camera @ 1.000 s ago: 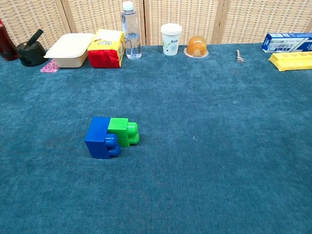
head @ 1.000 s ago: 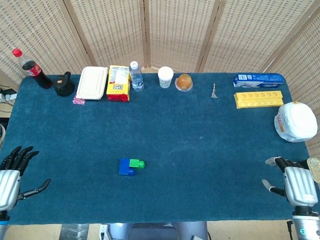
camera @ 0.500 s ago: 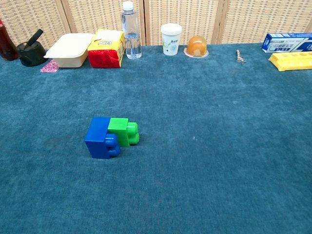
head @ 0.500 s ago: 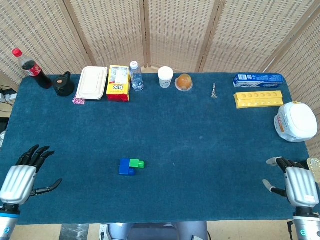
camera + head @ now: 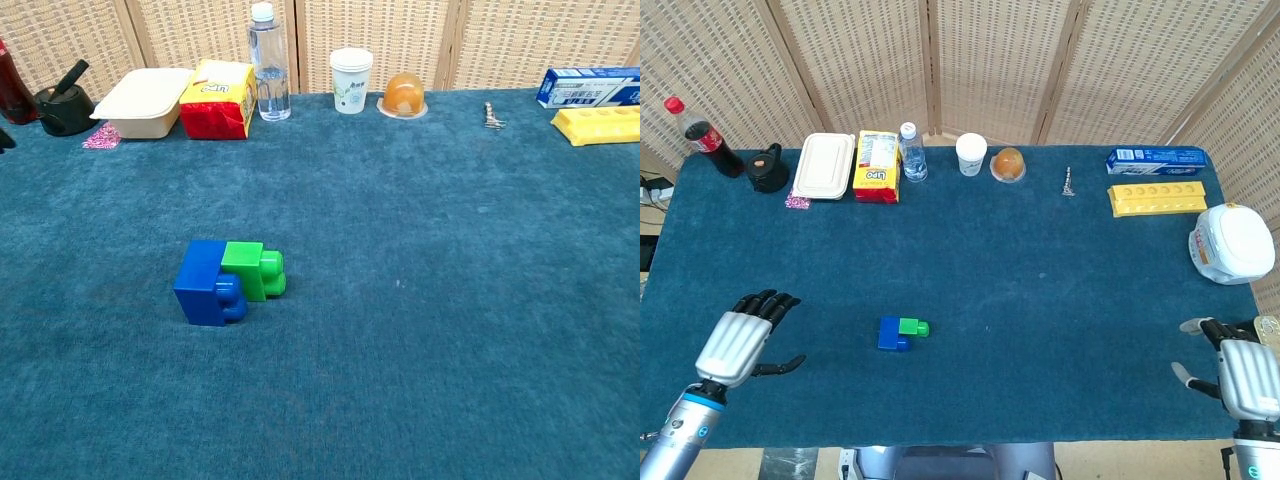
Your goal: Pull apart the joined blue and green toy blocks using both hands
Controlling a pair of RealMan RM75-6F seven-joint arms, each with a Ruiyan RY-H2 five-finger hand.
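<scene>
The blue block (image 5: 892, 334) and the green block (image 5: 912, 326) lie joined on the blue cloth, left of the table's middle; in the chest view the blue block (image 5: 205, 282) is on the left and the green block (image 5: 253, 271) on its right. My left hand (image 5: 740, 343) hovers well to the left of them, fingers spread, holding nothing. Near the front right corner my right hand (image 5: 1243, 372) is also empty with fingers apart, far from the blocks. A dark fingertip of the left hand (image 5: 4, 138) just shows at the chest view's left edge.
Along the back edge stand a cola bottle (image 5: 704, 139), black pot (image 5: 767, 169), white lunch box (image 5: 825, 166), yellow-red carton (image 5: 877, 166), water bottle (image 5: 912, 152), paper cup (image 5: 971, 154) and orange jelly cup (image 5: 1008, 165). A blue box (image 5: 1155, 157), yellow tray (image 5: 1157, 197) and white container (image 5: 1232, 244) sit right.
My left hand has moved right and forward over the table, toward the blocks. The right hand has stayed almost in place. The blocks have not moved.
</scene>
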